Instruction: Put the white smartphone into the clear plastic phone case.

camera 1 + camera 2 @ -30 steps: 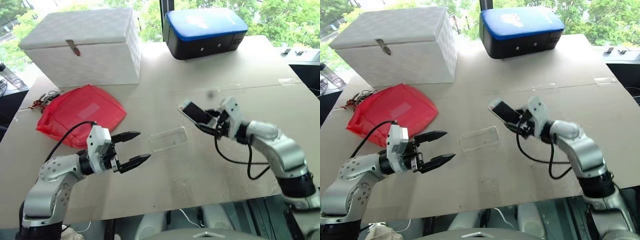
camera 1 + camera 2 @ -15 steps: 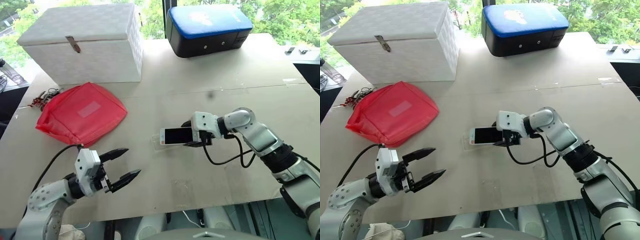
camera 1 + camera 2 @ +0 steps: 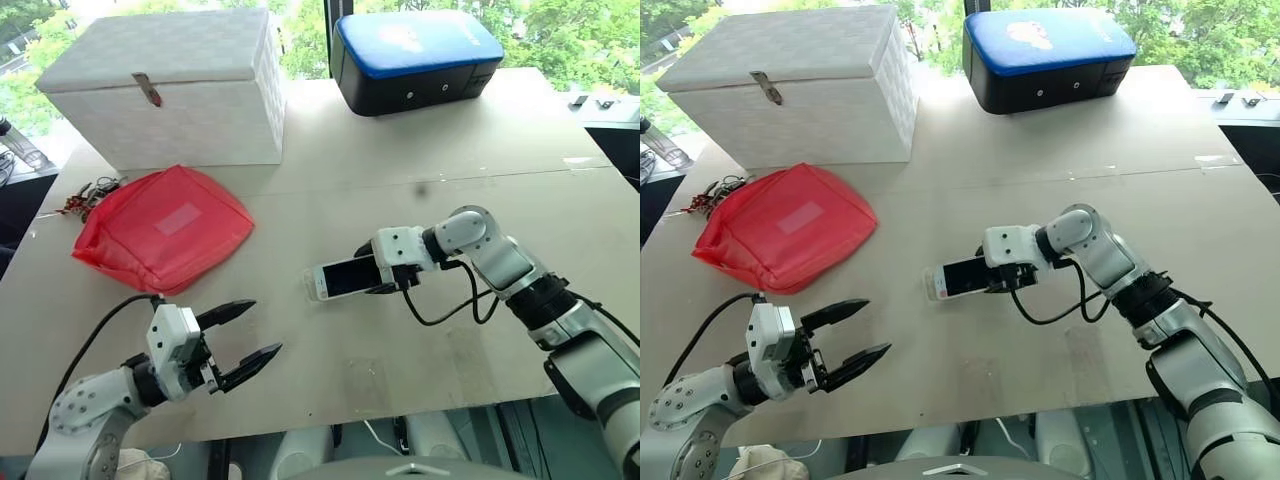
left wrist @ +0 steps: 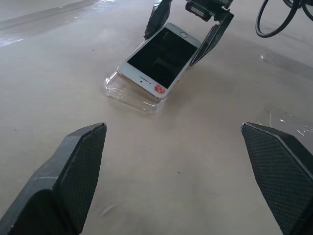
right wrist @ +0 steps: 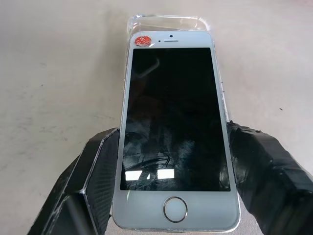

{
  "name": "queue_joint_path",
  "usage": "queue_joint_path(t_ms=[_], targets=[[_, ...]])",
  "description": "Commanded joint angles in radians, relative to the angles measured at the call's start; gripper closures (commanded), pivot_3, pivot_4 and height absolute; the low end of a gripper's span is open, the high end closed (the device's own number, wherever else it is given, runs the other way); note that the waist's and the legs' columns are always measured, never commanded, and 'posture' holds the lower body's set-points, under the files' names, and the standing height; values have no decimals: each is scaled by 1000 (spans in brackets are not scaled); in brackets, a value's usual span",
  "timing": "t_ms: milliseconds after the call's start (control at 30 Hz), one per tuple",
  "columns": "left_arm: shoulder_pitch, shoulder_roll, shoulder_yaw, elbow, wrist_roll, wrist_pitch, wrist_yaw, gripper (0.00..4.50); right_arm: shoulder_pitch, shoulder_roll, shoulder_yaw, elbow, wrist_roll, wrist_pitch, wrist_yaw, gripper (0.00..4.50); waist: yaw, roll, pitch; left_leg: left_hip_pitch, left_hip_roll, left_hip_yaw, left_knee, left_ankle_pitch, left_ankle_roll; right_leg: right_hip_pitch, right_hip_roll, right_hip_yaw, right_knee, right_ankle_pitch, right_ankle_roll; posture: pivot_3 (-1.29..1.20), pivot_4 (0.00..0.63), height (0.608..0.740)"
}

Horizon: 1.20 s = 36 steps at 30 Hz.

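Pinching the white smartphone (image 3: 348,277) by its long edges near the home-button end, the right hand (image 3: 381,272) holds it screen up and tilted over the clear plastic phone case (image 4: 128,91). The phone runs straight out ahead of this hand along its pointing line, so its long axis lines up with the case's. Its far end, the one with the small red sticker, rests down in the far end of the case, while the gripped end is raised above the near rim.

From the right wrist view the case's rounded far corners (image 5: 166,22) show just beyond the phone's top edge, and the phone looks centred between the case's side walls. By my reading the phone is partly in but not seated: what the next move turns on is lowering the held end flat into the shell without pushing the light case along the worktop (image 3: 470,180).

The left hand (image 3: 240,340) hovers with its fingers spread wide and nothing between them. It points toward the case, which lies well ahead of it, so the right hand is far nearer.

The case holds only the phone's far end. A white box (image 3: 170,85) with its lid down and a blue-topped case (image 3: 415,60) lie well beyond both hands, and a red pouch lies close beyond the left hand.
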Motion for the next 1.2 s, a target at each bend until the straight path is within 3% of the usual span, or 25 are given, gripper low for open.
queue_joint_path(t_ms=[33,633,1200], targets=[[-1,9,0,-19,-10,-19,-1,0,-44,1,44,81,-52,-36,76,1605,0,0,0,0,0,0,0,0,0,0,0,0,0,0,0,0,150,740],[-20,7,-19,5,13,-38,11,0,-197,100,87,388,-166,-145,135,1607,-1,1,-3,5,0,0,2,1,-1,4,0,-1,2,1,-1,0,150,740],[-66,17,-40,48,11,-52,7,0,-189,108,56,378,-151,-71,167,1609,4,2,-6,6,0,-1,2,1,-1,5,0,-1,3,1,-1,0,150,740]])
